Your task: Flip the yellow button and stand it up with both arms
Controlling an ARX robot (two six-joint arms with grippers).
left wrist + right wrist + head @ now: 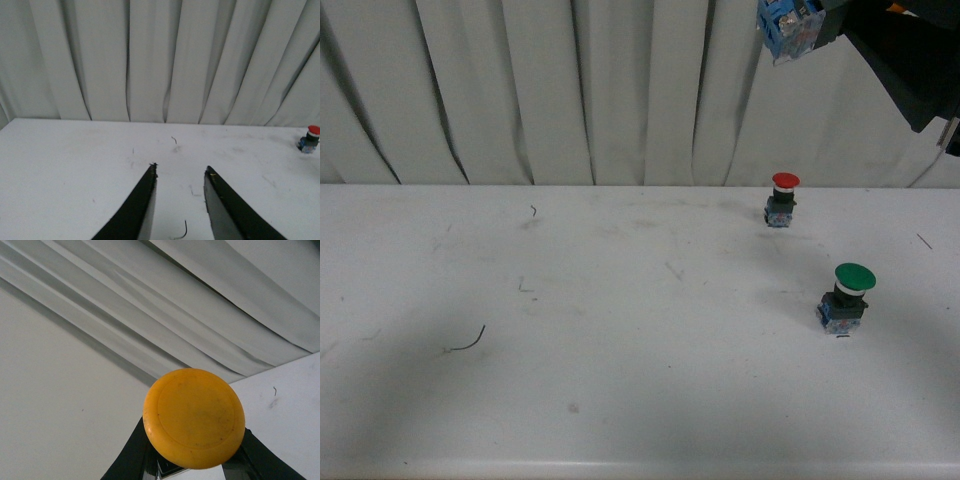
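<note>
The yellow button (194, 417) fills the right wrist view, its round yellow-orange cap facing the camera. My right gripper (192, 460) is shut on it, black fingers at both sides below the cap. In the front view the button's blue-grey base (788, 27) and a sliver of its cap show, held high at the upper right by the black right arm (905, 50), well above the table. My left gripper (181, 172) is open over the white table (75, 165) with nothing between its fingers. It does not appear in the front view.
A red-capped button (783, 198) stands at the back right of the table (620, 400); the left wrist view also catches that red-capped button (310, 139). A larger green-capped button (847, 296) stands nearer on the right. A white pleated curtain (570, 90) hangs behind. A thin dark wire scrap (468, 343) lies at the left.
</note>
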